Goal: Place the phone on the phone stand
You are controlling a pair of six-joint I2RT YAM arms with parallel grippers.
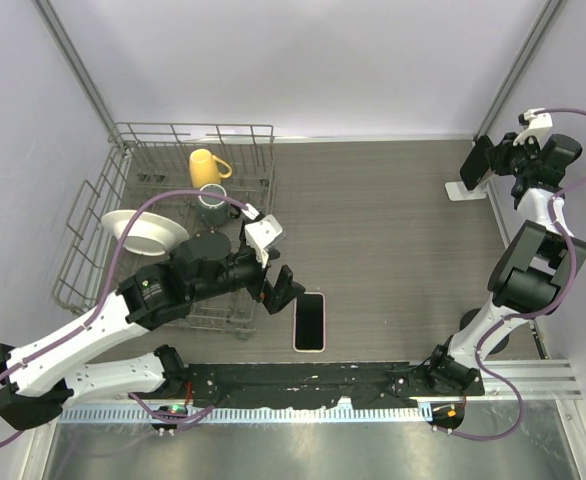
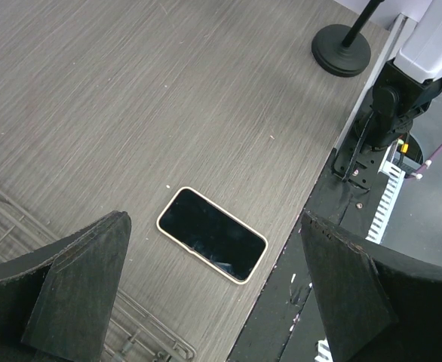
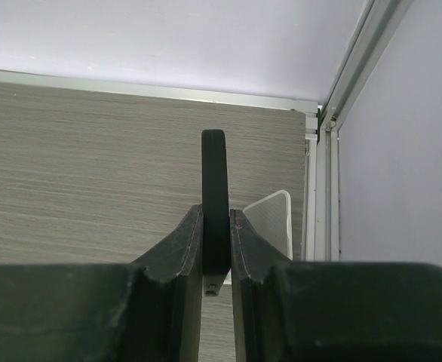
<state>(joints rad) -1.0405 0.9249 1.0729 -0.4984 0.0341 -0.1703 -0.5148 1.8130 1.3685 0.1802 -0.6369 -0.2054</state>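
Top external view gives me the bench (image 1: pixel 393 230) with a wire dish rack (image 1: pixel 83 215) filling its left side. The rack holds a yellow mug (image 1: pixel 206 165), a dark mug (image 1: pixel 213 203) and a white bowl (image 1: pixel 138 232). The phone (image 1: pixel 310 322) lies flat, screen up, near the front edge of the bench, just right of the rack's near corner. The phone stand (image 1: pixel 466 190) sits well apart from it, at the far right edge beside the frame rail. Open bench lies between the two.

My left arm (image 1: pixel 173 285) stretches from its base across the rack's front corner, wrist tipped down. On the left wrist camera the phone (image 2: pixel 212 234) lies between the two dark fingers and below them. The left jaws are spread wide and touch nothing. Rack wires (image 2: pixel 2 219) show at lower left and a round black pole base (image 2: pixel 342 50) stands at upper right.

My right arm (image 1: pixel 528 265) is folded up along the right wall, its wrist reaching over the stand. On the right wrist camera the right jaws are clenched on a thin black slab (image 3: pixel 214 204), seen edge-on. I cannot tell what it is. A white corner of the stand (image 3: pixel 270 219) shows just to its right, by the rail. Whether slab and stand touch, I cannot tell.
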